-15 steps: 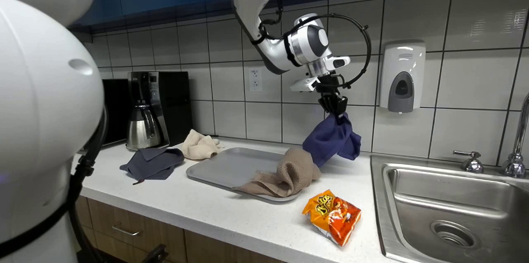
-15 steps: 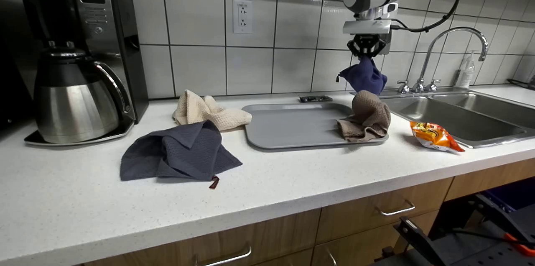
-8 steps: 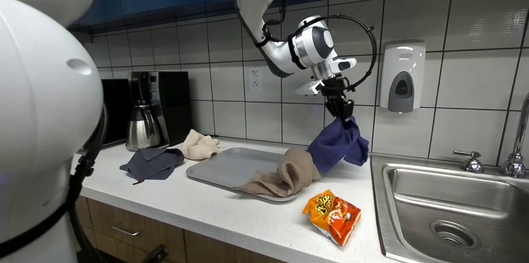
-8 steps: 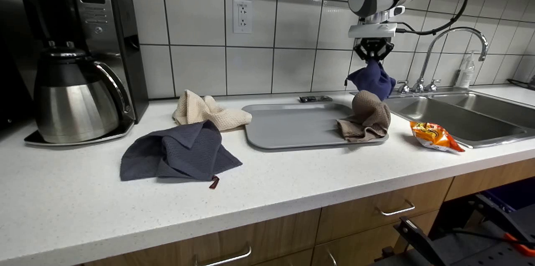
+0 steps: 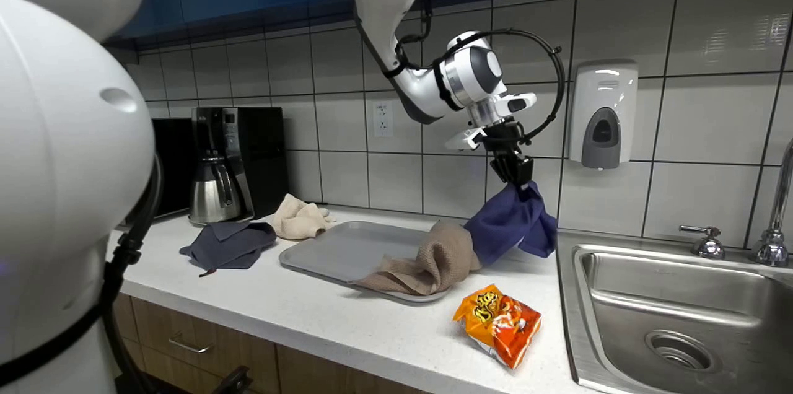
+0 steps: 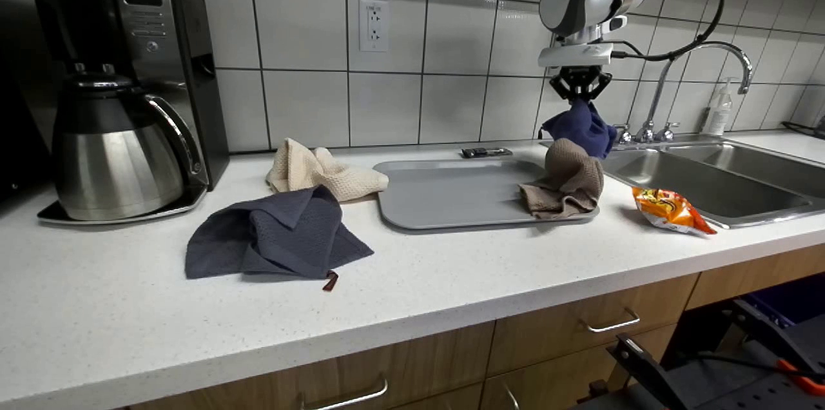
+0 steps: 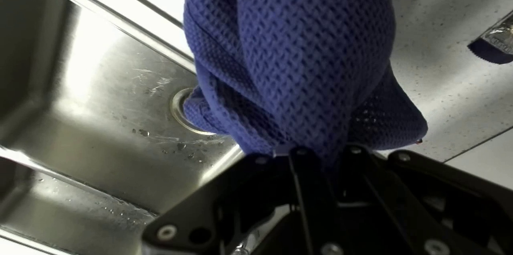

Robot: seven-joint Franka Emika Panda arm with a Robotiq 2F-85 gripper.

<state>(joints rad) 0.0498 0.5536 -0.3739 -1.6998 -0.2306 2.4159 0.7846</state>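
Observation:
My gripper point(image 5: 523, 183) is shut on a purple-blue woven cloth point(image 5: 511, 223), which hangs from the fingertips above the counter's back. It shows in both exterior views, with the gripper point(image 6: 581, 98) over the cloth point(image 6: 585, 127). In the wrist view the cloth point(image 7: 312, 46) is bunched between the fingers point(image 7: 330, 156), partly covering the sink from sight. A brown cloth point(image 5: 443, 258) lies crumpled on the right end of a grey tray point(image 5: 365, 245). The purple-blue cloth hangs just behind it; I cannot tell whether they touch.
A steel sink point(image 5: 570, 319) with a faucet point(image 6: 709, 46) is at the right. An orange snack bag point(image 5: 499, 323) lies before it. A dark grey cloth point(image 6: 277, 236), a cream cloth point(image 6: 322, 171) and a coffee maker point(image 6: 122, 139) stand left. A small black packet point(image 6: 486, 153) lies behind the tray.
My gripper, with the purple-blue cloth in it, has moved a little to the right and then lower. The tray, the other cloths and the snack bag have not moved.

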